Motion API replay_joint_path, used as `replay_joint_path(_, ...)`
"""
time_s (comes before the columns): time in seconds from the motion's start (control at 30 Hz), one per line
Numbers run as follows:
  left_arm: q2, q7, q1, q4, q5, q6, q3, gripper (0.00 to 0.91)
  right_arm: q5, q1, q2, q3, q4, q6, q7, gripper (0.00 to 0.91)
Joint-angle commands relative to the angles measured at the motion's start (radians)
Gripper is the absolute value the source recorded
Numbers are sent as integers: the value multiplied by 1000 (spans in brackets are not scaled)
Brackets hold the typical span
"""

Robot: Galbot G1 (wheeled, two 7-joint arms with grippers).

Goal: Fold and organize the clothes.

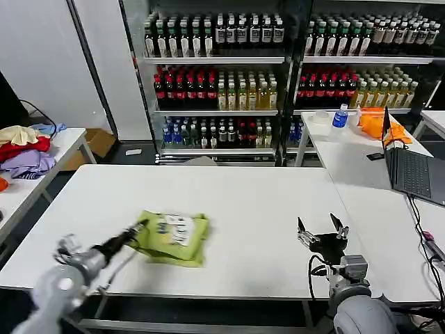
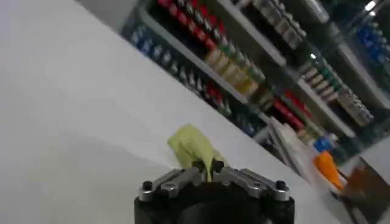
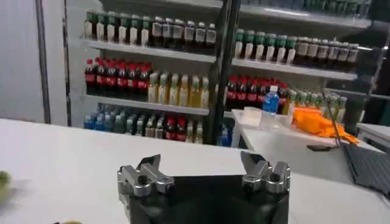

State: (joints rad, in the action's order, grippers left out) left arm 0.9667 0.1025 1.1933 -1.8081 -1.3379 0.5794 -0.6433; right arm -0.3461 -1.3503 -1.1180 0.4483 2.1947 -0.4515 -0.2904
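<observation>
A lime T-shirt (image 1: 174, 238) is held folded into a small packet over the white table (image 1: 250, 202), its white print facing up. My left gripper (image 1: 141, 227) is shut on the packet's left edge; in the left wrist view the lime T-shirt (image 2: 192, 146) runs up from between the closed fingers of my left gripper (image 2: 206, 166). My right gripper (image 1: 321, 228) stands open over bare table to the right of the shirt, a good way from it, and in the right wrist view my right gripper (image 3: 201, 163) holds nothing.
A side table on the left carries a pile of red, purple and cream garments (image 1: 24, 152). At the right, a second table holds a laptop (image 1: 414, 171), an orange cloth (image 1: 379, 123) and a bottle (image 1: 340, 115). Drink coolers (image 1: 278, 76) stand behind.
</observation>
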Motion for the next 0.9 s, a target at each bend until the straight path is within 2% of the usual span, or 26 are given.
replay_joint_path(0.03, -445, -27, 35, 7, 158, 0, -395, 20, -8, 9, -5, 12, 4, 1, 0, 907)
replay_joint_path(0.13, -483, -28, 46, -60, 206, 0, -363, 20, -8, 5, -12, 14, 9, 3, 0, 907)
replay_joint_path(0.27, -445, -21, 101, -203, 340, -1, -261, 20, -8, -1, -16, 23, 20, 3, 0, 907)
replay_joint_path(0.33, -386, -4, 165, -284, 439, -2, -169, 20, -8, -6, -14, 31, 21, 4, 0, 907)
replay_joint_path(0.4, -326, -12, 181, -302, 617, -15, -3, 20, -6, -15, -14, 37, 25, 6, 1, 907)
replay_joint_path(0.47, -241, -50, 166, -177, 907, -103, 202, 20, -3, -25, -22, 42, 33, 5, 0, 907)
replay_joint_path(0.53, -196, -42, 129, -97, 1050, -154, 292, 20, 2, -33, -32, 45, 39, 4, -1, 907)
replay_joint_path(0.67, -130, -24, 67, -123, 1071, -139, 387, 20, 27, -63, -42, 44, 50, 4, 1, 907)
replay_joint_path(0.9, -131, -9, -47, -258, 870, -53, 439, 20, 40, -86, -53, 60, 56, 4, 1, 907)
